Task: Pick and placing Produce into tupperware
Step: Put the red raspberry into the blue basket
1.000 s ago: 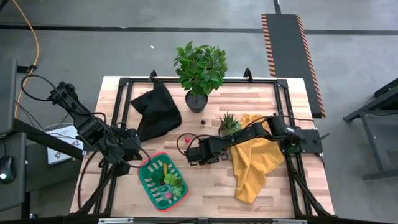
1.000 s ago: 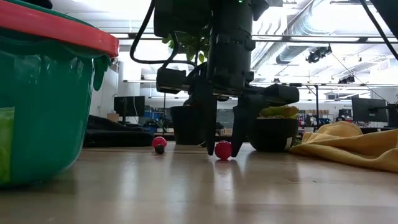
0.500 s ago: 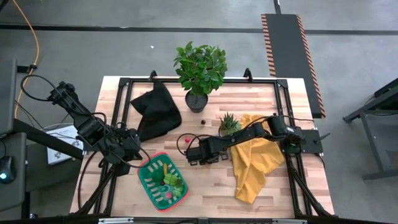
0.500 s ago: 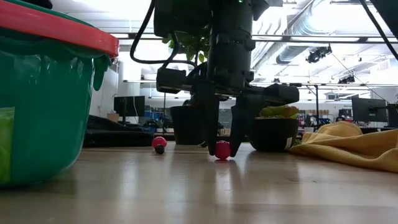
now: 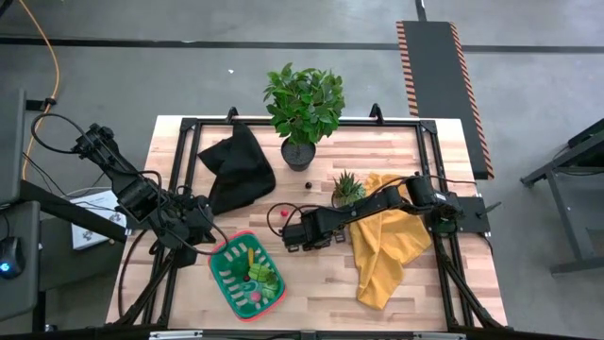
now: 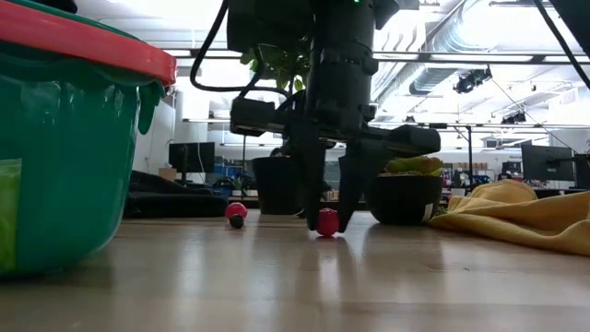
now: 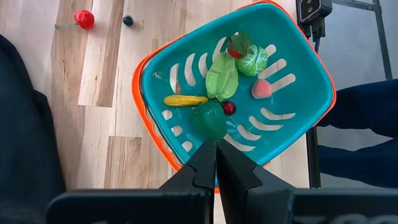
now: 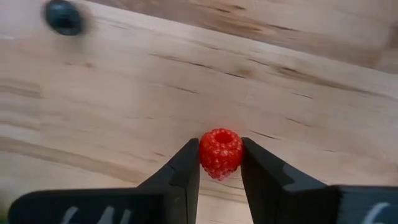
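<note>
Small red bumpy toy raspberry [image 8: 220, 152] is pinched on the wooden desk [image 8: 124, 93] by the right gripper [image 8: 220, 163] fingers; being round, it may squirt free if lifted with an off-centre hold.

Even bright overhead light, soft shadows, blurred near container [image 6: 55, 138], glaring ceiling lamps

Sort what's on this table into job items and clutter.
Job: raspberry between the right gripper's jaws; tupperware with produce inside; left gripper above it.
Clutter: black cloth, yellow cloth, leafy plant, spiky plant.
</note>
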You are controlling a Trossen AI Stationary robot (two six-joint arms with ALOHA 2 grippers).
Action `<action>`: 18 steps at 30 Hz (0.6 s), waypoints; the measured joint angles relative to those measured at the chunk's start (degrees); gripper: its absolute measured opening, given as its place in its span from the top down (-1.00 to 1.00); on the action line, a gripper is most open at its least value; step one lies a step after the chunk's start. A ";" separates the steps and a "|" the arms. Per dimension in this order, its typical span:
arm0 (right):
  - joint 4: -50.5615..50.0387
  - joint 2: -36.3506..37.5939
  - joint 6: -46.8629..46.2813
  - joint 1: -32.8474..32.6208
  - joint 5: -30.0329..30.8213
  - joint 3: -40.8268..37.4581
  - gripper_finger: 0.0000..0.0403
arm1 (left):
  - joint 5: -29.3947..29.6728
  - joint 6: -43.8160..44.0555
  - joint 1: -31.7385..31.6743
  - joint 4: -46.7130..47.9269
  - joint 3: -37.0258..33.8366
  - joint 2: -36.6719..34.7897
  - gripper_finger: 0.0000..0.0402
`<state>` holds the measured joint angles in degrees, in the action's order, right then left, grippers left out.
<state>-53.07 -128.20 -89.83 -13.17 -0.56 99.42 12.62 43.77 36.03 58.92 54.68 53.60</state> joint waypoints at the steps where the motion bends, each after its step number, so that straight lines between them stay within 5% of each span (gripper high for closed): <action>1: 0.53 0.00 0.15 0.00 0.00 0.00 0.60 | 0.00 0.00 0.00 0.00 0.00 0.00 0.99; 18: -1.73 0.02 6.34 0.15 6.51 8.83 0.60 | -0.17 0.00 0.00 1.53 0.00 -0.02 0.99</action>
<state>-54.80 -128.18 -83.49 -13.02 5.95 108.25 12.45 43.77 36.03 60.45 54.68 53.58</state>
